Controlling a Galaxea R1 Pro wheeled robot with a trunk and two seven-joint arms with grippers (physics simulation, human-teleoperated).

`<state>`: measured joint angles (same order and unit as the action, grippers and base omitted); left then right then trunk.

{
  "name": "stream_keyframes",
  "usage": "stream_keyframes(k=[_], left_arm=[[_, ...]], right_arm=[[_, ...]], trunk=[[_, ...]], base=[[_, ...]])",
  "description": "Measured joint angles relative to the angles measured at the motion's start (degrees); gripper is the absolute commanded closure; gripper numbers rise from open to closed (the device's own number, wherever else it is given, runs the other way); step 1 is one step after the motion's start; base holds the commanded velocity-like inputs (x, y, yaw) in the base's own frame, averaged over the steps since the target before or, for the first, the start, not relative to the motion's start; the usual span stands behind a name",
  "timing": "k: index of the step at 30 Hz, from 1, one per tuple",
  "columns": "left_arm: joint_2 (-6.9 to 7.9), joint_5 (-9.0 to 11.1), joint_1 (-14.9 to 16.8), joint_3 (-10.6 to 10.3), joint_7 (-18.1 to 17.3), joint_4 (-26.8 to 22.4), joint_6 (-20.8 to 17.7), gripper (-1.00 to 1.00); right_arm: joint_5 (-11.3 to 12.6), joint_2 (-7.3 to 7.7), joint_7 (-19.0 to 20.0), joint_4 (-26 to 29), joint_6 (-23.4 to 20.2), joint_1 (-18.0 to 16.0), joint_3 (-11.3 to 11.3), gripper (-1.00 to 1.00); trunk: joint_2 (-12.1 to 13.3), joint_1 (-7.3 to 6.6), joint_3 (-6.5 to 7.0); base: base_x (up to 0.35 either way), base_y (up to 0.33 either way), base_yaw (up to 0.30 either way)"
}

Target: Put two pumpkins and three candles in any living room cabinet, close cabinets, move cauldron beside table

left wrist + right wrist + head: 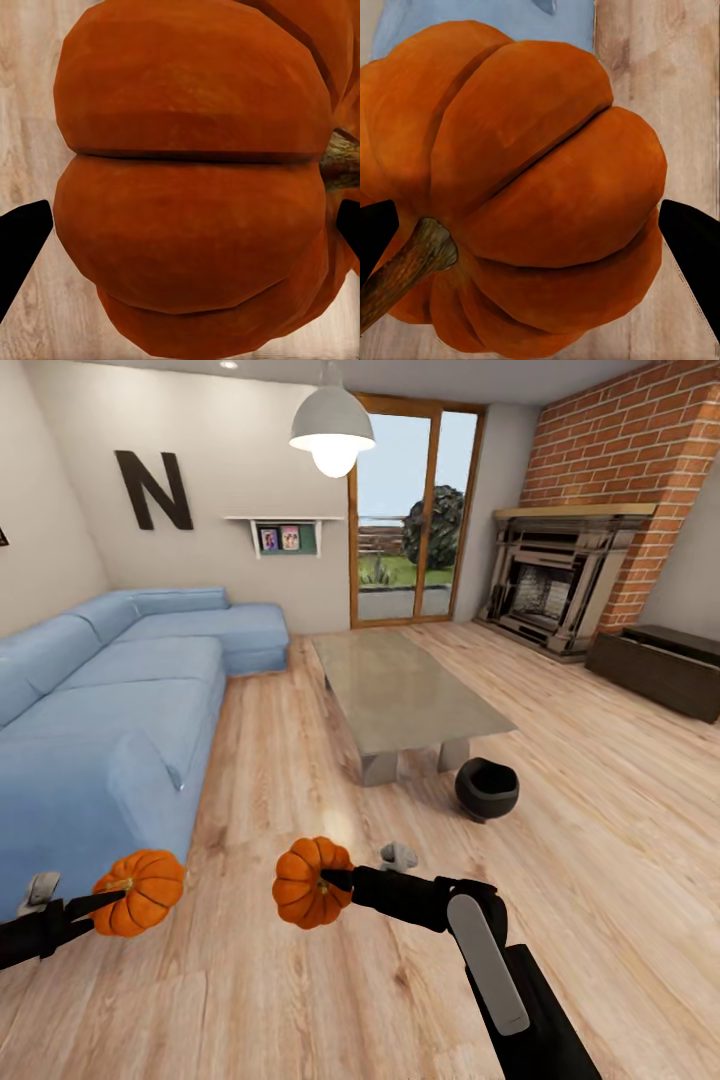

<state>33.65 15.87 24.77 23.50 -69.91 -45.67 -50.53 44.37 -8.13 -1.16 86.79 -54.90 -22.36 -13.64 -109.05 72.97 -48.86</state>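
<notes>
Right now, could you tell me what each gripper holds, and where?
Left gripper clamps one pumpkin across its ribbed sides; right gripper clamps the other pumpkin likewise.

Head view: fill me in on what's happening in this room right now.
A two-armed robot stands on the wooden floor of a living room, a pumpkin in each pincer. The left pincer is shut on the left pumpkin, the right pincer on the right pumpkin, both held above the floor. Ahead, the black cauldron sits on the floor beside the glass-topped table. The dark-brown cabinet stands open against the right wall, near the fireplace. A blue sofa runs along the left.
</notes>
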Motion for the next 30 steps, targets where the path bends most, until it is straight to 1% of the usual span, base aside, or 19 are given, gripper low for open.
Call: stream_keyframes(k=[5,11,30], left_arm=[[-0.07,0.0,0.0,0.0,0.0,0.0,0.0,1.00],[-0.09,0.0,0.0,0.0,0.0,0.0,0.0,1.00],[-0.09,0.0,0.0,0.0,0.0,0.0,0.0,1.00]], right_arm=[[0.0,-0.01,0.0,0.0,0.0,0.0,0.0,1.00],[0.0,0.00,0.1,0.0,0.0,0.0,0.8,1.00],[0.1,-0.01,0.2,-0.4,0.0,0.0,1.0,1.00]], trunk=[[0.0,0.00,0.00],[0.0,0.00,0.00],[0.0,0.00,0.12]], base=[[0.000,0.000,-0.283],[0.000,0.000,-0.283],[0.000,0.000,-0.283]])
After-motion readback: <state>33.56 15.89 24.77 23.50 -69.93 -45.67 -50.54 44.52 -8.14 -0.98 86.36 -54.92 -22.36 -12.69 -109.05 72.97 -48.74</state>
